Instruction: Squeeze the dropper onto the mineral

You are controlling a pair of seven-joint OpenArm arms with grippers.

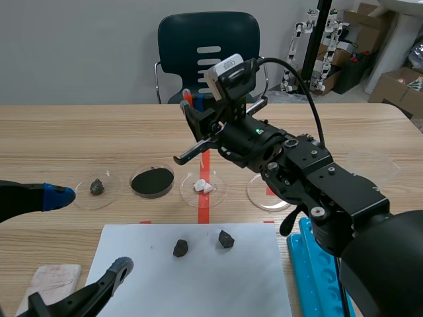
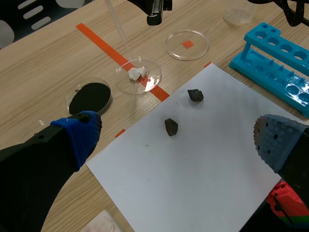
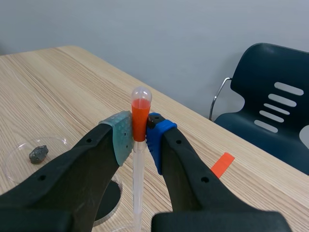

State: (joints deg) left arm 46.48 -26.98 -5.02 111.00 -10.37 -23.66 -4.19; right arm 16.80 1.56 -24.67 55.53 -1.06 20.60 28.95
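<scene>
Nearest the robot, the left gripper (image 1: 90,231) hangs low with its fingers spread wide and nothing between them, over the left edge of a white paper sheet (image 1: 218,284) that carries two dark stones (image 1: 180,247). It is close to the dishes, so it is a hazard if it sweeps forward. Beyond the sheet a row of clear dishes stands on the desk (image 1: 79,132). One holds a grey stone (image 1: 98,187) and the next holds black powder (image 1: 153,181). The third holds the white mineral (image 2: 136,73), resting on the orange tape line, and the last is an empty dish (image 1: 268,191). Above the row, the right gripper (image 3: 140,137) is closed on the dropper (image 3: 141,113), its pads clamping the orange bulb with the clear tube pointing down. From the left wrist view the tube seems to end over the white mineral's dish, but its tip is faint and I cannot tell whether it sits over the piece itself. That is probably the main risk, since a slight offset would put the drops on bare dish or tape. A hard or sudden squeeze could jet liquid out, splash beyond the rim or reach the powder dish just beside it. The slender bulb might also slip or tilt between the pads, swinging the tip aside. Lowering too far could knock the light dish along the desk.
</scene>
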